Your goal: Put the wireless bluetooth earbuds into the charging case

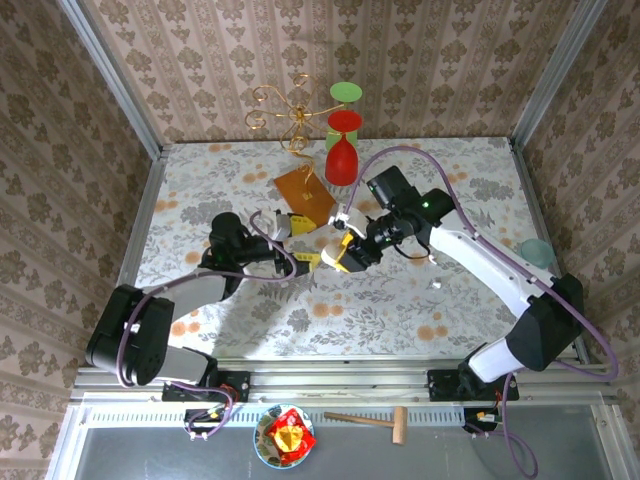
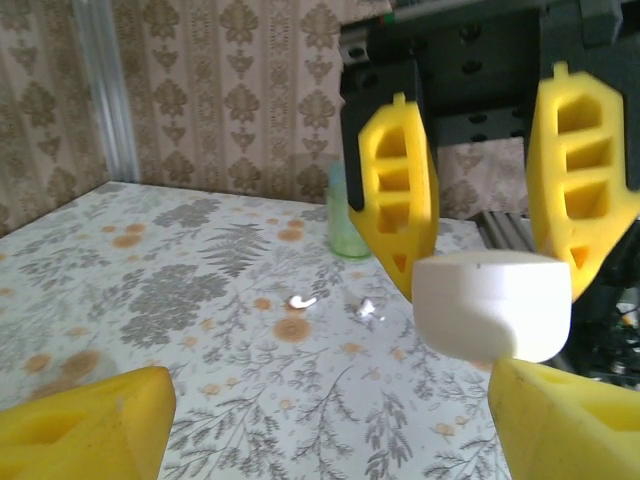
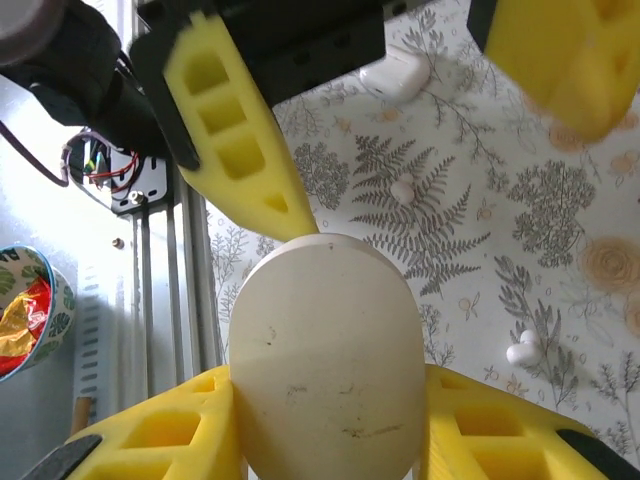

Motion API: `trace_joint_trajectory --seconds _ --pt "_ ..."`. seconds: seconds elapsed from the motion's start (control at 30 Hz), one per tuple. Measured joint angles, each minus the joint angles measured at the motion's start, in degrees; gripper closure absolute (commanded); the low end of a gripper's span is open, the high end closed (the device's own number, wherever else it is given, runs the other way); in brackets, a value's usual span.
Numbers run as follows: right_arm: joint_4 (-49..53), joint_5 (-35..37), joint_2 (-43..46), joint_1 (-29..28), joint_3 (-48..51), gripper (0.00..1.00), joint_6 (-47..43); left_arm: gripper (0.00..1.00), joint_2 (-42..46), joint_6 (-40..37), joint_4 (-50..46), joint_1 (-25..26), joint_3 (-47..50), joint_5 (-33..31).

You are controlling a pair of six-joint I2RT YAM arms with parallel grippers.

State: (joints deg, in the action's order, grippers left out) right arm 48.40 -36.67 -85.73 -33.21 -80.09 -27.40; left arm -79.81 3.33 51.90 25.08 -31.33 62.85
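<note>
The charging case (image 3: 325,370), a smooth white egg-shaped shell, sits clamped between the right jaws, which are closed on its two sides. The left jaws face it from directly opposite, spread wide and holding nothing. Below both jaws lies the floral table (image 3: 470,230). A second white case (image 3: 395,75) rests on the table beyond the left jaws. Two white earbuds lie loose on the table, well apart from the held case: both off to the side of the right jaws. No earbud is in the case, and no lid gap is visible. Hazards: the rounded shell may rotate or slip out of the grip if the left jaws push on it. The two sets of jaws stand close enough to collide. The tiny earbuds may be flicked away on approach. No brand, label or legible writing shows, only faint scuffs on the shell.
</note>
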Motion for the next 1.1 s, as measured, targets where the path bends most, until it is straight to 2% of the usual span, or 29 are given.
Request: trace_joint_trajectory --seconds 0.3,0.53,0.97,1.1 --pt "0.85 0.98 -4.44 -0.46 -5.44 0.70 -1.64 0.25 -0.11 1.03 0.98 0.44 -0.90 2.93" --pt "1.62 1.53 -7.02 -0.59 -8.13 0.71 -3.10 0.37 -0.11 0.90 -1.01 0.44 -1.29 3.02" --pt "5.79 1.77 -9.90 -0.81 -12.07 0.71 -7.32 0.51 -0.11 0.50 -3.30 0.76 -1.88 3.85" --pt "7.65 1.88 -10.47 -0.81 -12.98 0.72 -8.48 0.51 -0.11 0.50 -3.34 2.03 -1.99 3.80"
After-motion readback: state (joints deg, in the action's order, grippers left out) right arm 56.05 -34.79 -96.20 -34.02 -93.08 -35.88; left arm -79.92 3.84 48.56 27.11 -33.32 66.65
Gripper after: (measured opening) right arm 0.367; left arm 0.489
